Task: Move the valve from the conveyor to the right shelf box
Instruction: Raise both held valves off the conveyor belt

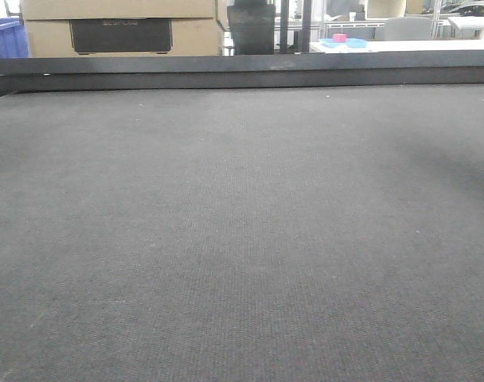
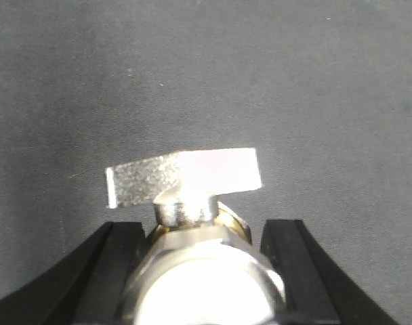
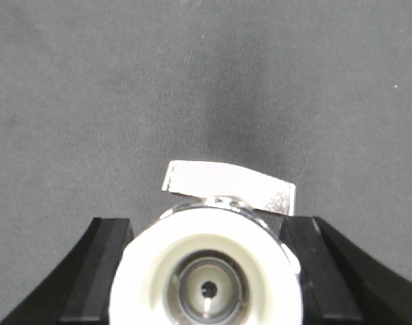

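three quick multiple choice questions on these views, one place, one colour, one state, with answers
1. Where is the valve in the right wrist view? A on a rail; B between the fingers; C in a bin.
2. Its cap is: A white; B red; C blue.
3. The left gripper is: A open, empty; B out of view; C shut on a second valve.
Answers: 1 B, black fingers flank it; 2 A, the end facing the camera is white; 3 C, fingers hug its silver body.
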You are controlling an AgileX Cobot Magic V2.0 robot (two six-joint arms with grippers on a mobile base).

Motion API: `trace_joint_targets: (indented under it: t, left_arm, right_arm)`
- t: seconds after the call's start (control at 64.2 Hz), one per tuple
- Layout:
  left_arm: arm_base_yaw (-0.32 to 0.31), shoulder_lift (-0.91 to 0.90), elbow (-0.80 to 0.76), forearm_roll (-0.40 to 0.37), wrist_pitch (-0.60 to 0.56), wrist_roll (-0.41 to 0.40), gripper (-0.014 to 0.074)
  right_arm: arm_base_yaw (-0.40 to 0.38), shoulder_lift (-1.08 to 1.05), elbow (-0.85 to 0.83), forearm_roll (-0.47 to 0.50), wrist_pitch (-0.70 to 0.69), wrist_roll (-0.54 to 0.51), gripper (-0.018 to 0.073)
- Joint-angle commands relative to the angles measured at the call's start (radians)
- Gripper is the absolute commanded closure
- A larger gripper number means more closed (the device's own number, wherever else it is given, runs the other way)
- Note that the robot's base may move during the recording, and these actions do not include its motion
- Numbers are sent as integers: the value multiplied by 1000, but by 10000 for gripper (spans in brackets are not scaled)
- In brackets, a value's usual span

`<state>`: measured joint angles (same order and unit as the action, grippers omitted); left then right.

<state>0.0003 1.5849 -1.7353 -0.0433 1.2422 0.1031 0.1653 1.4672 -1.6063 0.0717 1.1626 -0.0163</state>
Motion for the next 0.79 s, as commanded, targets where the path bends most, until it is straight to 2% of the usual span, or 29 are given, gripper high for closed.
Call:
trace_joint_targets:
  t: [0.0,0.483,0.779]
  left_arm:
    - [-6,-16,-15,7,-21,-9,708]
    - [-6,-16,-15,7,-21,-9,708]
    - [-6,-16,-15,7,-119,-9,708]
  right_arm:
    - [-1,-22,-16,-10,-48,-1,712]
    - [-1,-22,-16,-10,-45,-1,712]
    - [-1,-22,-16,-10,-48,-1,712]
